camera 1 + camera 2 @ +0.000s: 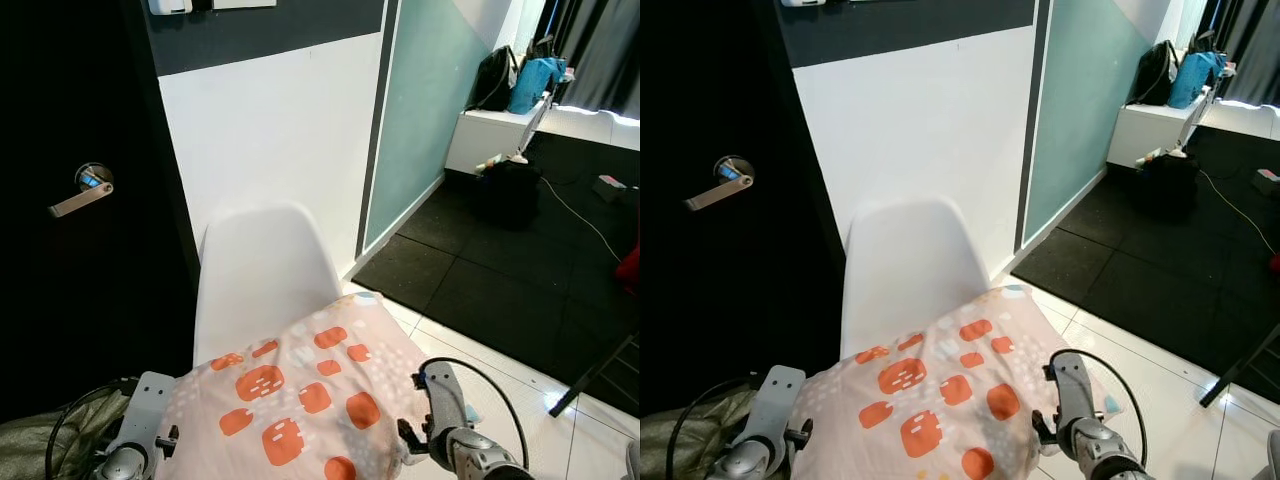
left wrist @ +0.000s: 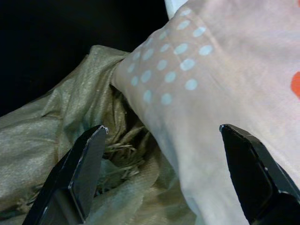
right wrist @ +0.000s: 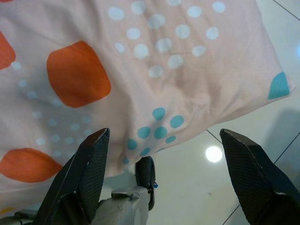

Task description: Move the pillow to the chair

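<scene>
One pillow (image 1: 310,395) lies low in the middle of the frame, on one white chair (image 1: 262,275). Two grippers flank it, the left gripper (image 2: 164,176) and the right gripper (image 3: 161,176). One door handle (image 1: 82,190) sits at middle left. Two bags, one black bag (image 1: 492,78) and one blue bag (image 1: 535,82), sit at upper right.

Black door (image 1: 70,300), olive sack (image 2: 51,122)

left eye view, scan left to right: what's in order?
door handle → left hand → white chair → pillow → right hand → black bag → blue bag
</scene>
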Controlling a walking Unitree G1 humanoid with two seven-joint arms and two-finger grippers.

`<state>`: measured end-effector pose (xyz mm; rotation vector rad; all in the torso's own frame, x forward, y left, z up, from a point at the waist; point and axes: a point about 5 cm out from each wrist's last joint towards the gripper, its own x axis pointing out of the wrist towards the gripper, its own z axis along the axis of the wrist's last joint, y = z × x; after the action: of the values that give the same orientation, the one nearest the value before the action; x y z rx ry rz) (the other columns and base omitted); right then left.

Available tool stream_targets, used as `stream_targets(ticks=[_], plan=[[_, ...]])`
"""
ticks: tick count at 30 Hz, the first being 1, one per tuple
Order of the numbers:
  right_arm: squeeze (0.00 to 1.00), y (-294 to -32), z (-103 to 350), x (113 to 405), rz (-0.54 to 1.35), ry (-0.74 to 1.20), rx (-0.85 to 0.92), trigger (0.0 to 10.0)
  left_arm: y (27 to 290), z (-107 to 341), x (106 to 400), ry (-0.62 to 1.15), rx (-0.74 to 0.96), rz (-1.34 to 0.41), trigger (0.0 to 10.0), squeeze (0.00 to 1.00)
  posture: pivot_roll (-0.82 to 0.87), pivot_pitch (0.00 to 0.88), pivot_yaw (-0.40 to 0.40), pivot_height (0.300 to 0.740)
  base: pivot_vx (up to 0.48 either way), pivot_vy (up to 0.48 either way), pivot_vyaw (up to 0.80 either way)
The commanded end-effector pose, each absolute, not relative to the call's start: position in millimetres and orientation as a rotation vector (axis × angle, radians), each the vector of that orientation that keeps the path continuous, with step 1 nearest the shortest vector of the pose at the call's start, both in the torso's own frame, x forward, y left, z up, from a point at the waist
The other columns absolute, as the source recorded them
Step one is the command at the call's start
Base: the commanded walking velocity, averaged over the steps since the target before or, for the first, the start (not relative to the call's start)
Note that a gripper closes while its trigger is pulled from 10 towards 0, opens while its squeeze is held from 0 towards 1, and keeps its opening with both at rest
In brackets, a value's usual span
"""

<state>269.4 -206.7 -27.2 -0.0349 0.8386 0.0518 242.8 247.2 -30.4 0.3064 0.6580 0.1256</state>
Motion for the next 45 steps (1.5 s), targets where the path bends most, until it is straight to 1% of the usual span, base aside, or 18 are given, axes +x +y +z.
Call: stream_targets(ticks=[1, 9, 21, 28, 34, 37, 40, 42, 45], plan=[[0.0, -206, -25, 273, 0.046, 0.834, -0.022, 10.0, 246, -35, 238, 0.673, 0.287, 0.122, 10.0, 0.0, -0.13, 0.0, -0.048, 0.74, 0.0, 0.0, 0.0], [0.0, -202, -23, 276, 0.055, 0.831, -0.022, 10.0, 247, -34, 237, 0.661, 0.263, 0.145, 10.0, 0.0, -0.12, 0.0, -0.053, 0.74, 0.0, 0.0, 0.0], [0.0, -201, -23, 276, 0.052, 0.836, -0.014, 10.0, 253, -33, 236, 0.663, 0.244, 0.155, 10.0, 0.0, -0.12, 0.002, -0.057, 0.74, 0.0, 0.0, 0.0], [0.0, -200, -23, 276, 0.047, 0.83, 0.0, 10.0, 254, -33, 236, 0.663, 0.239, 0.163, 10.0, 0.0, -0.12, 0.033, -0.056, 0.74, 0.0, 0.0, 0.0], [0.0, -200, -23, 277, 0.032, 0.823, 0.02, 10.0, 255, -34, 236, 0.67, 0.213, 0.18, 10.0, 0.0, -0.12, 0.033, -0.053, 0.74, 0.0, 0.0, 0.0], [0.0, -200, -23, 277, 0.01, 0.814, 0.047, 10.0, 255, -34, 236, 0.68, 0.217, 0.182, 10.0, 0.0, -0.12, 0.056, -0.06, 0.74, -0.315, 0.0, 0.0], [0.0, -200, -22, 277, 0.004, 0.809, 0.053, 10.0, 255, -33, 236, 0.68, 0.224, 0.182, 10.0, 0.0, -0.12, 0.05, -0.061, 0.74, -0.375, 0.0, 0.0], [0.0, -200, -22, 278, 0.006, 0.809, 0.049, 10.0, 257, -33, 236, 0.681, 0.228, 0.191, 10.0, 0.0, -0.12, 0.067, -0.066, 0.74, -0.396, 0.0, 0.0], [0.0, -199, -22, 278, 0.006, 0.808, 0.055, 10.0, 258, -32, 236, 0.682, 0.228, 0.192, 10.0, 0.0, -0.12, 0.048, -0.066, 0.74, -0.401, 0.0, 0.0]])
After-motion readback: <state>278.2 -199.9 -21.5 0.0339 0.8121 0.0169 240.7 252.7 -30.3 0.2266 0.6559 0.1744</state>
